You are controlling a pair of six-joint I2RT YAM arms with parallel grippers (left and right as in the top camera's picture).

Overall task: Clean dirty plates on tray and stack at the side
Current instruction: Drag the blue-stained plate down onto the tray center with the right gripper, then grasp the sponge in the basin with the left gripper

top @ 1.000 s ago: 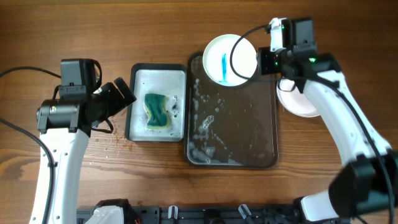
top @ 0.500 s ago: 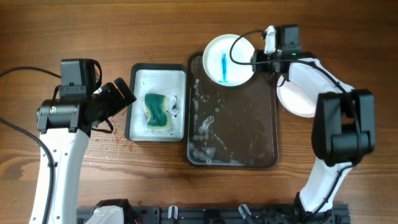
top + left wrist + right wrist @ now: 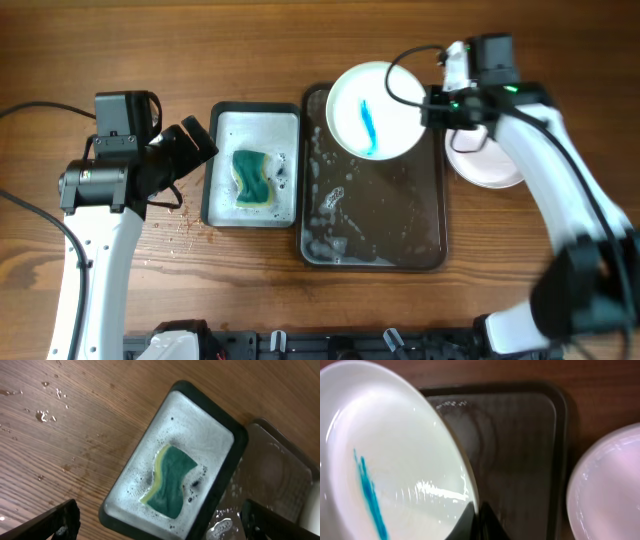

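1. Your right gripper (image 3: 476, 519) pinches the dirty plate (image 3: 395, 460) by its rim. The plate spreads beyond the fingertips, above the tray (image 3: 520, 450).
2. That thin grip on a wet edge could slip and drop the plate.
3. Your left gripper (image 3: 203, 145) is spread wide, with the sponge (image 3: 172, 482) ahead between its fingers, untouched. Hard scrubbing could lever the plate loose.

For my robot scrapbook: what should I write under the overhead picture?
Right gripper holds a white plate with a blue smear over the soapy tray; the sponge sits in its dish.
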